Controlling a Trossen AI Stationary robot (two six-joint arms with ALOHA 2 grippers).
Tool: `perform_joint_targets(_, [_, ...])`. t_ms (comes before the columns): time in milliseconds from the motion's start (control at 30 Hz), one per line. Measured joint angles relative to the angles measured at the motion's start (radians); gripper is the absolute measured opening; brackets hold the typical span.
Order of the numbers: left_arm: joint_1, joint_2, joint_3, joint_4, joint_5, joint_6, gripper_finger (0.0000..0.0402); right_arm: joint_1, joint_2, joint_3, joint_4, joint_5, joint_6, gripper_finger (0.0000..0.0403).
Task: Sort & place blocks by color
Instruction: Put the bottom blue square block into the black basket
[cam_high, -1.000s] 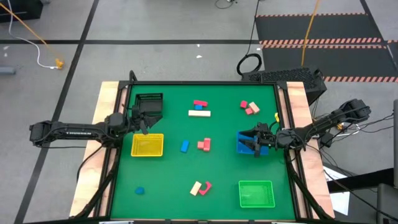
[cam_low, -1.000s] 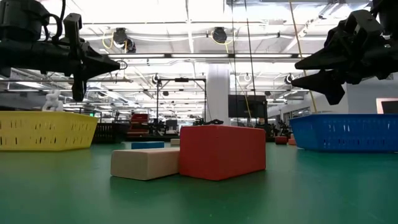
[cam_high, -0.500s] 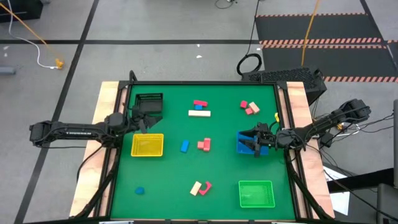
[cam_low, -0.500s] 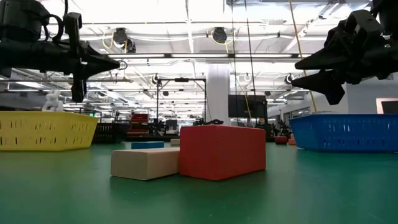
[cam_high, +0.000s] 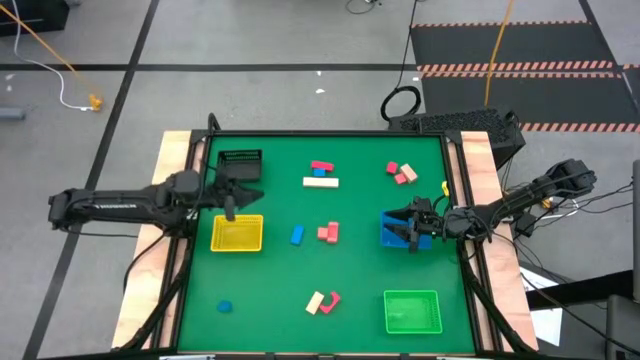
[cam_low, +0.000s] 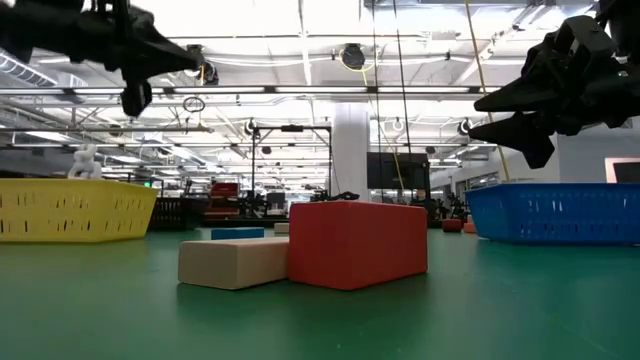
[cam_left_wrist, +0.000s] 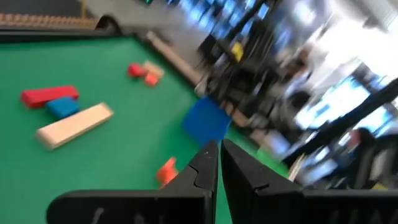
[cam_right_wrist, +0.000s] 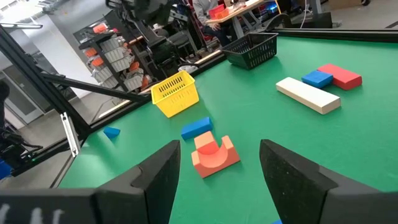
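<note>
Left arm: your left gripper (cam_high: 229, 205) sits left of centre in the high view, between the black tray (cam_high: 240, 162) above it and the yellow tray (cam_high: 237, 233) below it. In its wrist view the fingers are pressed together with only a thin slit between them and nothing in the grip.
Blocks, left side: one blue block (cam_high: 226, 307) lies alone at lower left, well apart from everything else.
Blocks, centre: a pale tan bar (cam_high: 320, 182) with red and blue pieces just above it sits at upper centre; a blue piece (cam_high: 296, 235) and a pink one (cam_high: 328, 232) lie mid-frame; a tan and red pair (cam_high: 322, 301) lies at lower centre.
Blocks, right side: pink pieces (cam_high: 401, 173) cluster at upper right.
Right arm: your right gripper (cam_high: 407, 228) hangs over the blue tray (cam_high: 393, 237) at right of centre, fingers part open and carrying nothing. The green tray (cam_high: 411, 311) is at lower right.
Progress: you have nearly every block left to sort, as I judge it.
Risk: with the left fingers pinched closed, a descent would shove a block aside, not straddle it.
Risk: touching pieces of different colours could be lifted or dragged together, landing one in the wrong tray.
</note>
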Motion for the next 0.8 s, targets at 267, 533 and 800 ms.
perform_joint_targets(267, [-0.113, 0.126, 0.216, -0.23, 0.005, -0.013, 0.0021, 0.0, 0.0, 0.0, 0.0, 0.0, 0.0, 0.0212])
perform_joint_targets(533, [-0.282, 0.298, 0.319, -0.257, -0.08, -0.06, 0.0021, 0.0, 0.0, 0.0, 0.0, 0.0, 0.0, 0.0212])
perform_joint_targets(800, [-0.359, 0.456, 0.342, -0.189, -0.135, -0.197, 0.0021, 0.0, 0.0, 0.0, 0.0, 0.0, 0.0, 0.0212])
